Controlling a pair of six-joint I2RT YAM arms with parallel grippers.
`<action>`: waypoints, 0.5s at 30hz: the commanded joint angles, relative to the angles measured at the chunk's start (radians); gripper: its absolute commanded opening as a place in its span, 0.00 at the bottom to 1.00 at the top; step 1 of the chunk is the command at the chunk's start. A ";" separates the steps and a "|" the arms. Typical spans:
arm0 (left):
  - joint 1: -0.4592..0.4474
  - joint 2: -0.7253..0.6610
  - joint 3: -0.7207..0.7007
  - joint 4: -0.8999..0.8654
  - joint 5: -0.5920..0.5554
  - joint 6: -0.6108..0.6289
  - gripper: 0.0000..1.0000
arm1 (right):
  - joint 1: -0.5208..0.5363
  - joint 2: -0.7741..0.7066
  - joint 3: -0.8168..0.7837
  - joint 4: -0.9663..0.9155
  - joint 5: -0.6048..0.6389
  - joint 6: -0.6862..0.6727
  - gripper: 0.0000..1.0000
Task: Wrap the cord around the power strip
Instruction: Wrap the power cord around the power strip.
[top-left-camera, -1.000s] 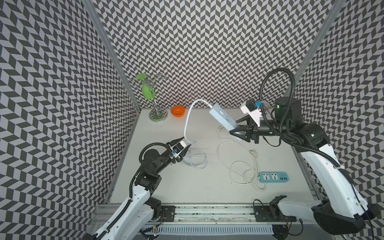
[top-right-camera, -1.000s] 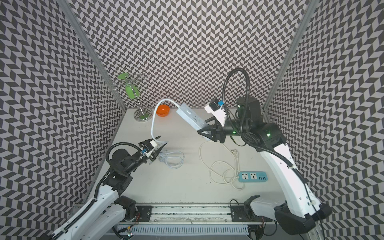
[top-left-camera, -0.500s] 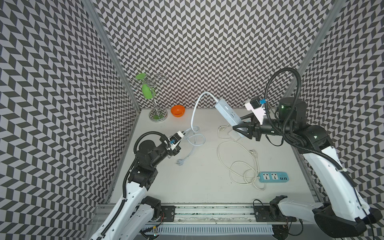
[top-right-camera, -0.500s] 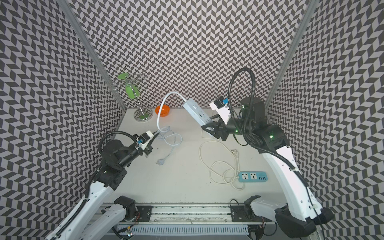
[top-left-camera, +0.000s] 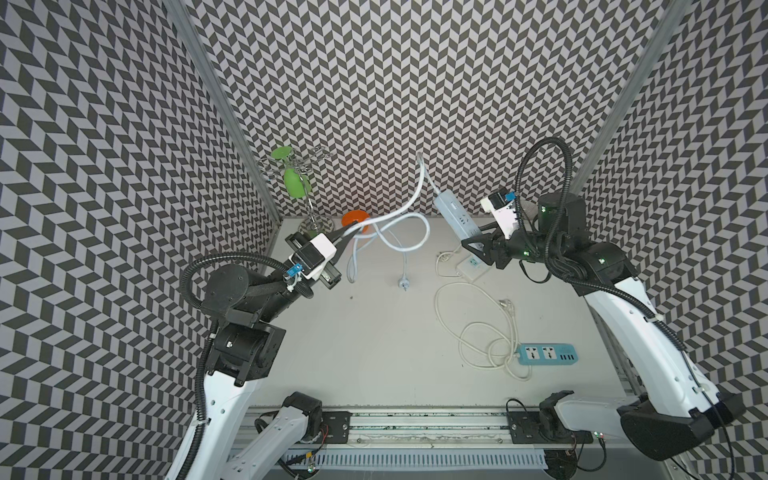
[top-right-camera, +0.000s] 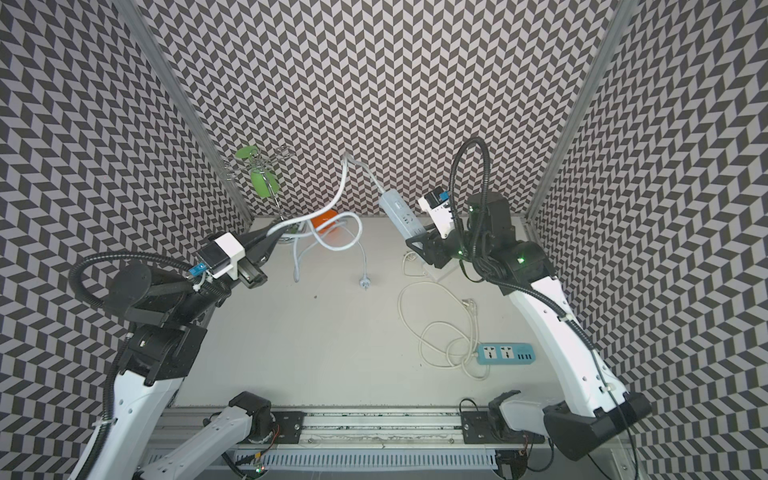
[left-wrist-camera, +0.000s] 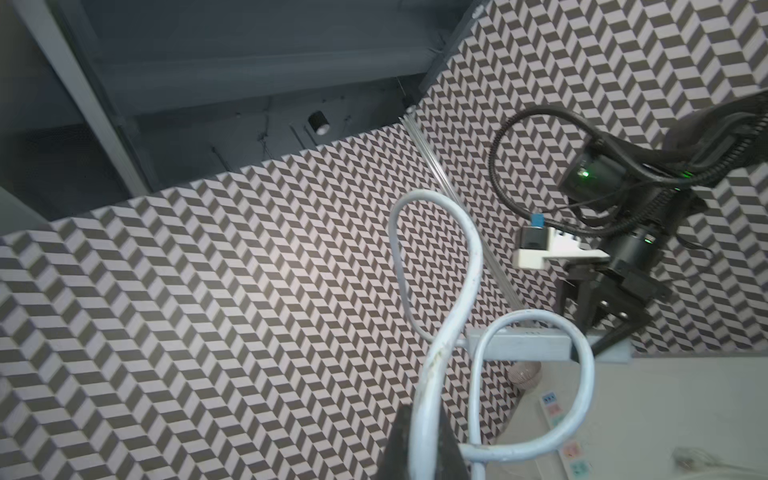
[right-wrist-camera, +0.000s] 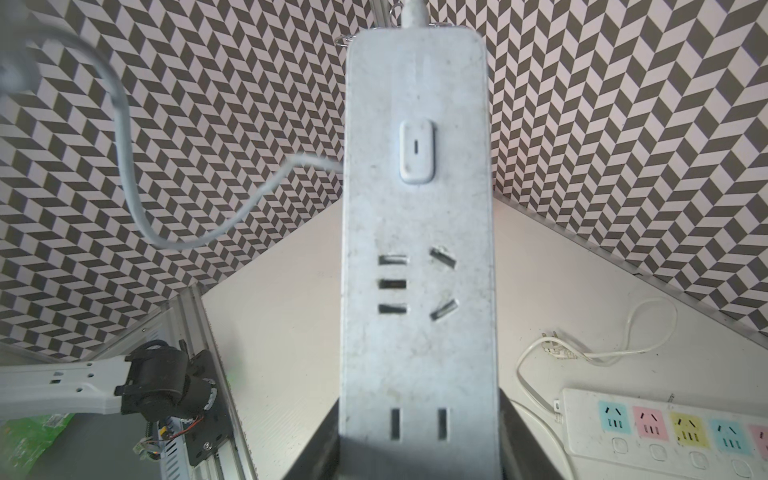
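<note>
so the right gripper (top-left-camera: 478, 241) is clamped tight on the lower end of the slim pale blue-grey power strip (right-wrist-camera: 417, 249), holding it tilted up in the air near the back wall, well off the grey tabletop (top-left-camera: 374, 332). the left gripper (top-left-camera: 351, 233) is pinched closed on the thick pale blue-grey cord (left-wrist-camera: 475, 270), which loops through the air between them, round plug (top-left-camera: 402, 284) dangling down by the table.

Three power strips (top-left-camera: 455, 216), three cords (top-left-camera: 423, 176), one bowl (top-left-camera: 355, 216), one stand (top-left-camera: 316, 225).
</note>
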 joint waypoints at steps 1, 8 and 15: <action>-0.012 -0.060 -0.128 -0.131 0.170 0.018 0.00 | -0.015 0.039 -0.003 0.105 0.040 0.035 0.00; -0.080 -0.031 -0.151 -0.356 0.079 0.151 0.00 | -0.013 0.099 -0.061 0.328 -0.084 0.063 0.00; -0.090 0.054 -0.022 -0.381 0.075 0.199 0.00 | 0.016 0.125 -0.075 0.316 -0.263 -0.107 0.00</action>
